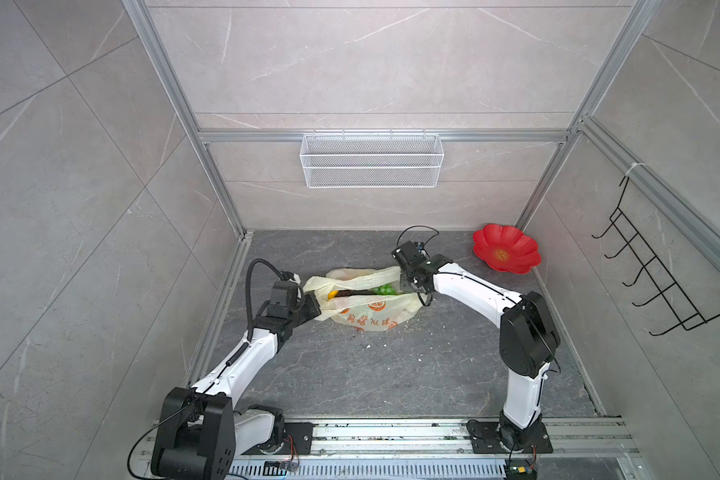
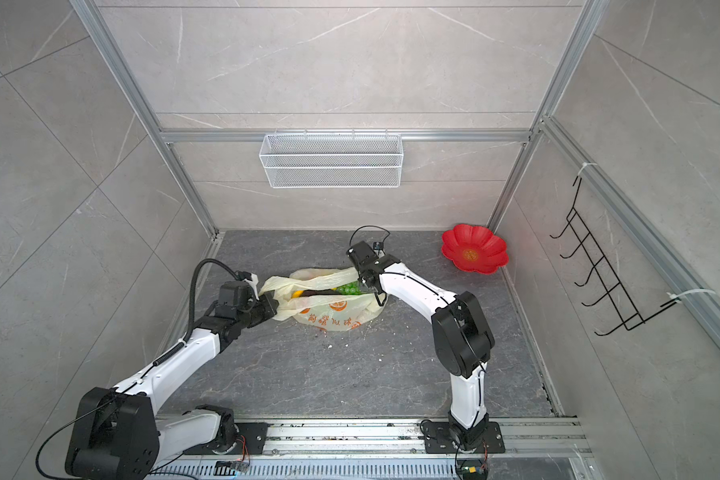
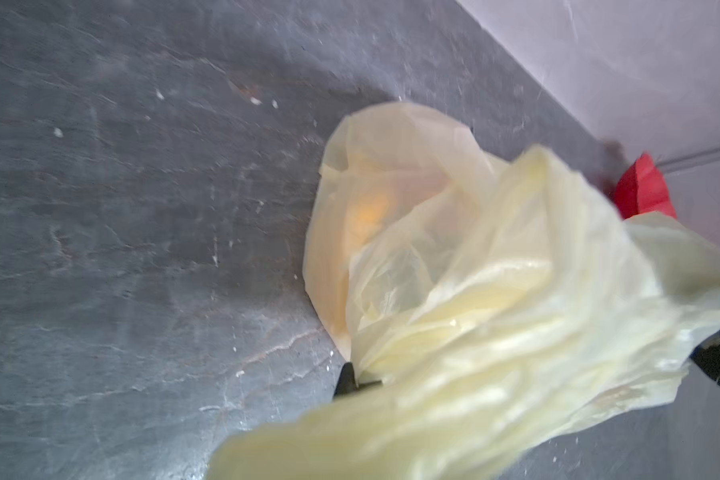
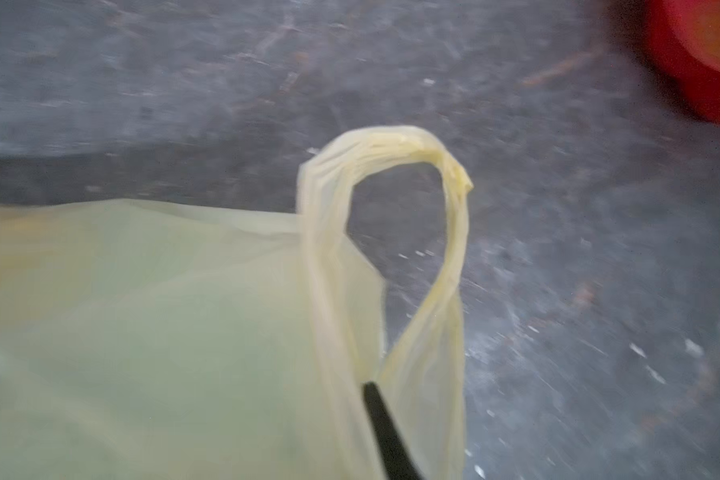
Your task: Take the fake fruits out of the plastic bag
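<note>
The plastic bag (image 1: pixel 371 316) (image 2: pixel 333 318) lies mid-floor, pale yellow with orange print, its mouth stretched into a slit between my two grippers. Through the slit show fake fruits: a green grape bunch (image 1: pixel 381 289) (image 2: pixel 348 287), a yellow piece (image 1: pixel 332 295) and a long dark brown one (image 1: pixel 356 293). My left gripper (image 1: pixel 314 309) (image 3: pixel 350 376) is shut on the bag's left handle, whose film (image 3: pixel 454 270) covers most of the jaws. My right gripper (image 1: pixel 404 284) (image 4: pixel 375 399) is shut on the right handle (image 4: pixel 391 145); the wrist picture is blurred.
A red flower-shaped plate (image 1: pixel 506 248) (image 2: pixel 474 248) sits in the far right corner of the floor. A white mesh basket (image 1: pixel 371 160) hangs on the back wall. A black hook rack (image 1: pixel 657 270) is fixed to the right wall. Small white crumbs dot the floor.
</note>
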Motion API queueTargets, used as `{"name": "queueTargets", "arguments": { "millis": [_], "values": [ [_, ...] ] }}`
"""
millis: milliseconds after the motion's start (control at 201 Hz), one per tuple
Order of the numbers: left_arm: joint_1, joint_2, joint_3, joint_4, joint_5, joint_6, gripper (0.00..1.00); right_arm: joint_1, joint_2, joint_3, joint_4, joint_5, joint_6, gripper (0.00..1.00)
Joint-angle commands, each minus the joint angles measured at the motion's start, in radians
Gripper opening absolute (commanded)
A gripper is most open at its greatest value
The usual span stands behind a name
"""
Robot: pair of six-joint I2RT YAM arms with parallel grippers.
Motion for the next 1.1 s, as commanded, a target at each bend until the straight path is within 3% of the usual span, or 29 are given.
{"name": "queueTargets", "arguments": {
  "millis": [0, 139, 239, 428, 573, 622, 747, 827, 956, 1096],
  "values": [
    [0.121, -0.007, 0.001, 0.126, 0.113, -0.055, 0.00, -0.098, -0.070, 0.000, 0.314, -0.444, 0.112, 0.07],
    [0.188, 0.001, -0.019, 0.144, 0.121, -0.076, 0.00, -0.197, -0.091, -0.091, 0.596, -0.694, 0.308, 0.02],
    [0.193, 0.011, -0.026, 0.164, 0.143, -0.081, 0.00, -0.215, -0.083, -0.154, 0.747, -0.751, 0.367, 0.00],
    [0.015, 0.018, 0.041, -0.004, -0.001, 0.015, 0.00, -0.189, -0.090, -0.245, 0.759, -0.754, 0.326, 0.00],
    [-0.021, -0.008, 0.085, -0.225, -0.161, -0.064, 0.49, -0.175, -0.163, -0.332, 0.685, -0.664, 0.243, 0.00],
    [-0.022, -0.034, 0.094, -0.272, -0.178, -0.099, 0.60, -0.171, -0.186, -0.362, 0.686, -0.660, 0.233, 0.00],
    [-0.062, -0.084, 0.150, -0.381, -0.240, -0.177, 0.74, -0.142, -0.244, -0.415, 0.667, -0.628, 0.190, 0.00],
    [-0.109, -0.080, 0.193, -0.432, -0.270, -0.210, 0.77, -0.119, -0.284, -0.451, 0.666, -0.603, 0.175, 0.00],
    [-0.206, -0.028, 0.232, -0.423, -0.287, -0.253, 0.82, -0.078, -0.323, -0.486, 0.665, -0.574, 0.157, 0.00],
    [-0.251, 0.035, 0.261, -0.377, -0.263, -0.275, 0.89, -0.017, -0.351, -0.510, 0.646, -0.510, 0.123, 0.00]
  ]
}}
